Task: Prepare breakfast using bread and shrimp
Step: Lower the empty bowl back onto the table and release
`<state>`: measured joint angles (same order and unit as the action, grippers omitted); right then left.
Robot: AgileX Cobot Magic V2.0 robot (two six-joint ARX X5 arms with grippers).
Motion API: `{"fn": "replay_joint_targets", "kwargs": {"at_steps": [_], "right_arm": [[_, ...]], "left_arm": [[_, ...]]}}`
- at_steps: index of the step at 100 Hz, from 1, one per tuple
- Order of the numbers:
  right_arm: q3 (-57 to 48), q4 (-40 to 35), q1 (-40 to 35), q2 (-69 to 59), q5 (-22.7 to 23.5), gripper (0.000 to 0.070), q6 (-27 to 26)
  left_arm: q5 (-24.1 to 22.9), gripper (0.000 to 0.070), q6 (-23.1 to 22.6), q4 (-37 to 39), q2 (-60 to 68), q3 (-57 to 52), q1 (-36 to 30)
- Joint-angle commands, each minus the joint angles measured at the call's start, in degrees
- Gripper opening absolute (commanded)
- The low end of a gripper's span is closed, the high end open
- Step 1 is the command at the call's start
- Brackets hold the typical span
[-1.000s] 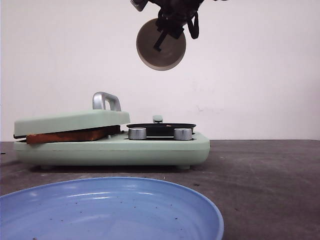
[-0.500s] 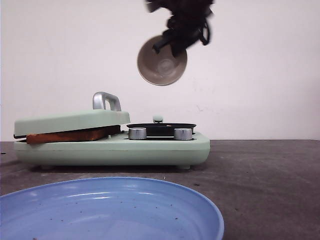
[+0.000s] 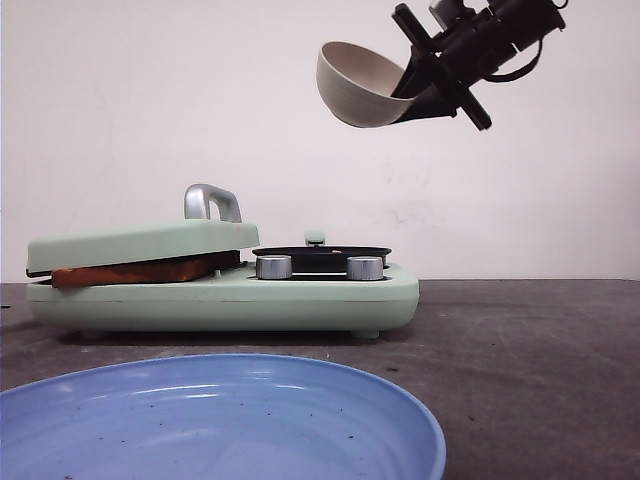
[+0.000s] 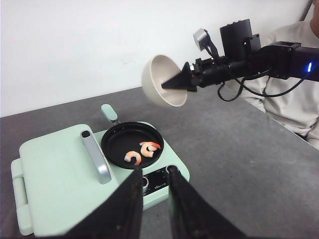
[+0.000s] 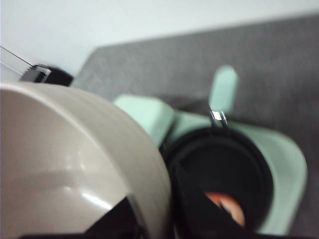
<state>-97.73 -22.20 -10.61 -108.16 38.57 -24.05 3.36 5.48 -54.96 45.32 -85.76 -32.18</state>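
A toasted bread slice (image 3: 135, 271) lies under the shut lid of the green breakfast maker (image 3: 220, 295), only its brown edge showing. Two shrimp (image 4: 142, 152) lie in the black round pan (image 4: 131, 145) on the maker; one shrimp shows blurred in the right wrist view (image 5: 227, 205). My right gripper (image 3: 418, 88) is shut on the rim of a beige bowl (image 3: 360, 85), held high above the pan's right side; the bowl also fills the right wrist view (image 5: 75, 164) and shows in the left wrist view (image 4: 162, 81). My left gripper (image 4: 153, 185) is empty, its fingers slightly apart above the maker's knobs.
A blue plate (image 3: 220, 420) sits at the table's near edge in front of the maker. Two silver knobs (image 3: 274, 267) face forward. The lid has a silver handle (image 3: 210, 202). A person in white (image 4: 294, 99) sits beyond the table's right side.
The right gripper has swung the beige bowl from tipped on its side over the pan to more upright, and moved it up and to the right.
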Motion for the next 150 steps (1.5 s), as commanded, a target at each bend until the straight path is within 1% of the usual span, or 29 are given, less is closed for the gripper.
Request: {"fn": "replay_joint_targets", "kwargs": {"at_steps": [1, 8, 14, 20, 39, 43, 57, 67, 80, 93, 96, 99, 108, 114, 120, 128, 136, 139, 142, 150], "right_arm": [[-1.5, -6.1, 1.5, -0.3, -2.2, 0.0002, 0.3], [-1.5, -13.4, 3.0, -0.3, -8.1, 0.0002, 4.0], [-1.5, -17.8, 4.0, -0.3, -13.4, 0.0002, 5.9], [-1.5, -20.4, 5.2, -0.3, -15.6, 0.0002, 7.2], [-0.6, -26.0, 9.8, -0.4, -17.2, 0.0001, 9.6], [0.2, -26.6, 10.4, -0.4, -17.9, 0.0002, 10.0], [5.2, -27.1, 12.4, -0.4, -17.9, 0.0002, 10.3], [10.3, -26.1, 13.1, -0.4, -18.0, 0.0002, 10.7], [16.8, -21.6, 13.3, -0.4, -17.9, 0.0002, 10.8], [19.7, -18.7, 13.3, -0.4, -18.1, 0.0006, 11.3], [19.7, -18.7, 13.3, -0.4, -18.1, 0.0026, 11.3], [19.7, -18.4, 13.3, -0.4, -18.1, 0.0073, 11.3], [19.5, -17.6, 13.3, -0.4, -18.0, 0.0299, 11.4], [19.2, -18.1, 13.3, -0.3, -17.9, 0.0418, 12.1], [19.1, -19.1, 13.5, -0.1, -17.6, 0.0461, 13.1], [19.1, -21.3, 13.8, 1.1, -17.7, 0.0460, 15.1], [19.1, -22.5, 13.8, 3.5, -17.8, 0.0454, 16.5], [19.1, -22.4, 13.8, 4.7, -18.0, 0.0441, 16.6], [19.3, -22.0, 13.7, 6.3, -18.1, 0.0405, 16.6], [20.2, -18.9, 13.4, 11.4, -18.1, 0.0259, 16.6]], "left_arm": [[0.3, 0.0000, 0.2, 0.8, 0.3, -0.8, -0.5], [0.3, 0.0000, 0.2, 0.8, 0.3, -0.8, -0.5], [0.3, 0.0000, 0.2, 0.9, 0.3, -0.8, -0.5], [0.3, 0.0000, 0.2, 0.9, 0.3, -0.8, -0.5], [0.3, 0.0000, 1.2, 1.0, 0.3, -0.8, -0.5], [0.3, 0.0000, 1.3, 1.0, 0.3, -0.8, -0.5], [0.3, 0.0000, 1.2, 1.3, 0.3, -0.8, -0.5], [0.3, 0.0000, 1.2, 1.3, 0.3, -0.8, -0.5], [0.3, 0.0000, 1.3, 0.4, 0.3, -0.8, -0.5], [0.3, 0.0000, 1.4, -0.9, 0.3, -0.8, -0.5], [0.3, 0.0000, 1.5, -1.1, 0.3, -0.8, -0.5], [0.3, 0.0000, 1.5, -1.2, 0.3, -0.8, -0.5], [0.3, 0.0000, 1.5, -1.2, 0.3, -0.8, -0.5], [0.2, 0.0000, 1.4, -1.2, 0.3, -0.8, -0.5], [0.1, 0.0000, 1.2, -1.2, 0.3, -0.8, -0.5], [-1.0, 0.0000, 0.7, -1.2, 0.3, -0.7, -0.5], [-3.7, 0.0000, 0.1, -0.9, 0.3, -0.5, -0.5], [-4.7, 0.0000, -0.1, -0.7, 0.2, -0.3, -0.5], [-5.6, 0.0000, -0.1, -0.4, 0.0, 0.0, -0.5], [-6.9, 0.0000, -0.1, 0.9, -0.4, 1.1, -0.5]]}}
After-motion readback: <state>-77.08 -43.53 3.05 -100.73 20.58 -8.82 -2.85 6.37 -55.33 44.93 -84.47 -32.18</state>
